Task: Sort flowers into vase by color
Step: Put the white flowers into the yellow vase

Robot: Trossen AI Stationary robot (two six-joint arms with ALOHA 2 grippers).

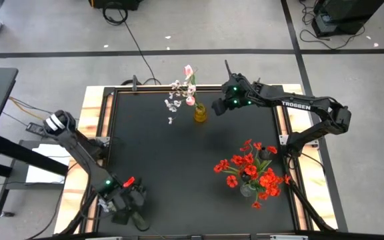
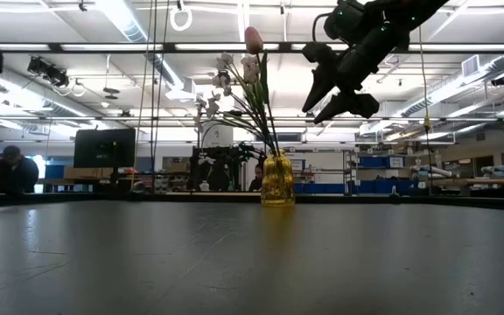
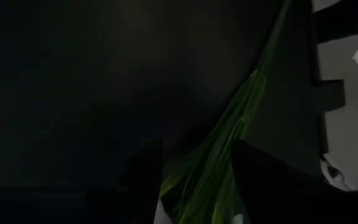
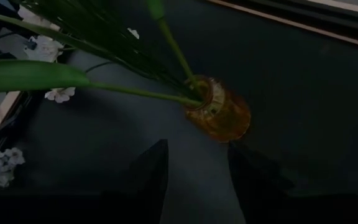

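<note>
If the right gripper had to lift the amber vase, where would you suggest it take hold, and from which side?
Grip the amber vase around its body below the rim, coming in level from its bare side, where the right gripper already hovers open. The stems and white blossoms lean out the opposite way and crowd the mouth, so a grab from above would probably crush them.

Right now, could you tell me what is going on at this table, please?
A two-armed robot is sorting artificial flowers by colour. The amber glass vase at the table's far edge holds the pink tulips and white sprays; the bright red blossoms stand in a clear vase near the right side. The right gripper hovers open beside the amber vase. The left gripper, at the near-left corner, holds a green stem.
</note>
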